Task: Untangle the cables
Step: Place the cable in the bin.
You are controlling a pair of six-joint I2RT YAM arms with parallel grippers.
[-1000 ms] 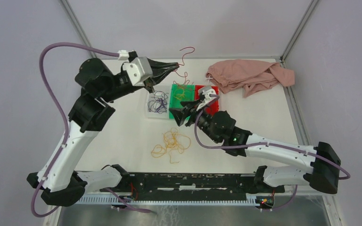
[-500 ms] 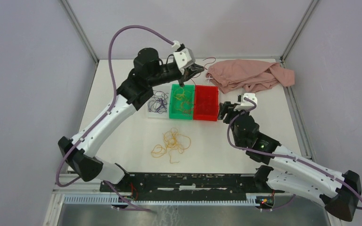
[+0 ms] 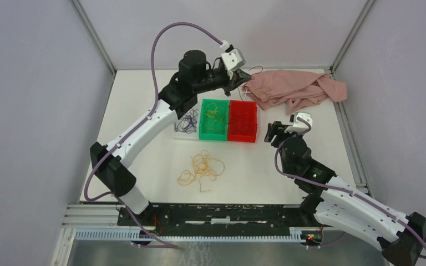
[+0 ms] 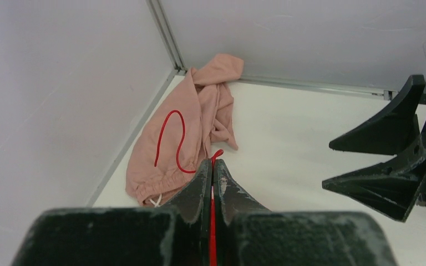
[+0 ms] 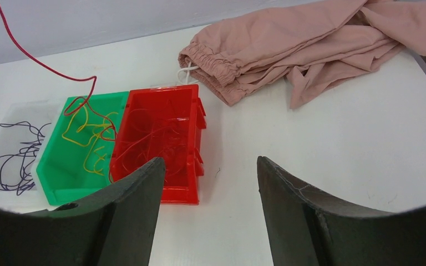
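Left pincer (image 4: 213, 163) pinched tight on red cable (image 4: 211, 233), strand curling out toward pink cloth (image 4: 211, 100). Right pincer (image 5: 209, 162) wide apart, empty, above table (image 5: 310, 166) near red bin (image 5: 172, 194).

The bench (image 3: 144, 155) is plain white. One bin (image 3: 242, 121) is red and the other bin (image 3: 213, 119) is green. The clear tray (image 3: 178, 128) shows dark purple cables (image 3: 186, 121). The loose cables (image 3: 201, 168) are yellow-orange. The cloth (image 3: 294, 88) is plain dusty pink, the red cable (image 4: 182, 138) vivid against it. The left hand (image 4: 211, 164) and right hand (image 5: 208, 166) are black.
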